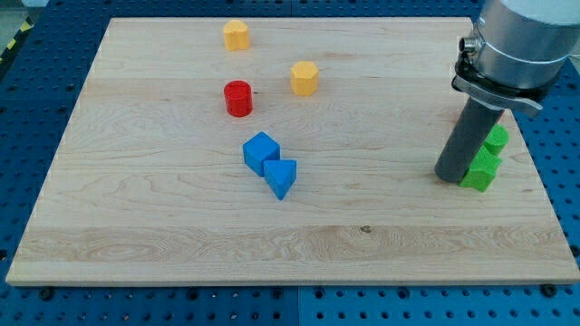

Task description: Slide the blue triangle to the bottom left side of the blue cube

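Blue triangle [282, 177] touching blue cube [261, 151].

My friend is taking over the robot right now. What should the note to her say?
My tip: far at the view's right, touching none of the blue blocks, right beside the green blocks.
Blue cube: near the board's middle.
Blue triangle: up against the cube, on its bottom right side.
Done: nothing that shows; the triangle is on the wrong side.
Left: bring the tip over, then push the triangle round under the cube to its bottom left, probably without nudging the cube.
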Tool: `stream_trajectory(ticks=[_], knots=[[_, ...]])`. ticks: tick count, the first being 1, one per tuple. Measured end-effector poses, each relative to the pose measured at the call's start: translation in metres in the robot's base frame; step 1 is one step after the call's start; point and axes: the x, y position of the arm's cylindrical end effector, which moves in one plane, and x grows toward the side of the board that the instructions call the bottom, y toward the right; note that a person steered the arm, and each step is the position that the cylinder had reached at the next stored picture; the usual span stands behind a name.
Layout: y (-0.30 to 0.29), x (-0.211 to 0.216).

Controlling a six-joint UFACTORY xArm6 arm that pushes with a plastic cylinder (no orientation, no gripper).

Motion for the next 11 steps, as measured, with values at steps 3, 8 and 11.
stream_trajectory(ticks=[3,8,11], knots=[[0.013,0.002],[-0.095,0.002],[-0.181,0.005]])
